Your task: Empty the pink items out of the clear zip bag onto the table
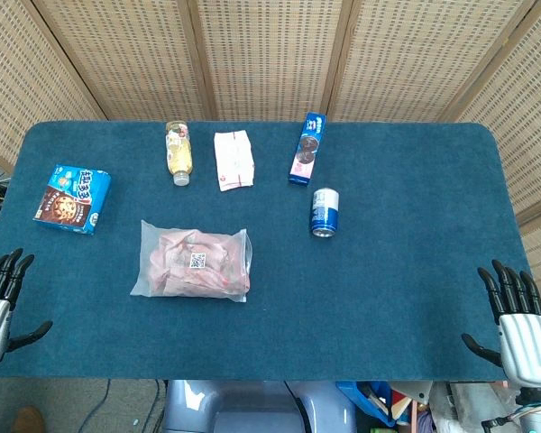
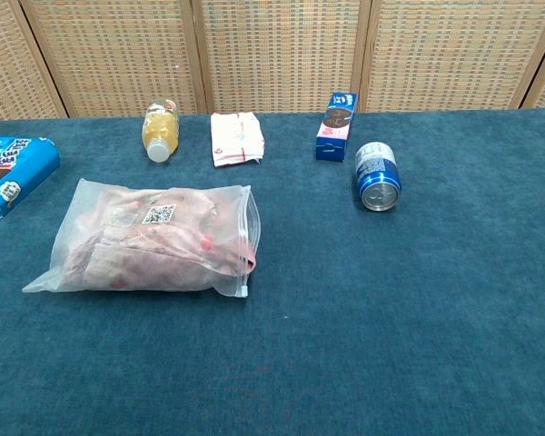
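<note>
Clear zip bag [image 2: 150,241] lies flat on blue table [image 1: 406,280], left of centre, zip edge facing right with white slider at near corner. Frosted plastic, bulging with crumpled pink items [image 2: 163,243]; QR label shows on top. Left hand [image 1: 0,293] and right hand [image 1: 521,329] hover above near table corners, fingers spread, holding nothing.

Silver robot hand [image 1: 529,341], black fingers [image 1: 509,287]

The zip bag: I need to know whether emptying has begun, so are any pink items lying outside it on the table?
No, the pink items all lie inside the clear zip bag, its zip end open.
</note>
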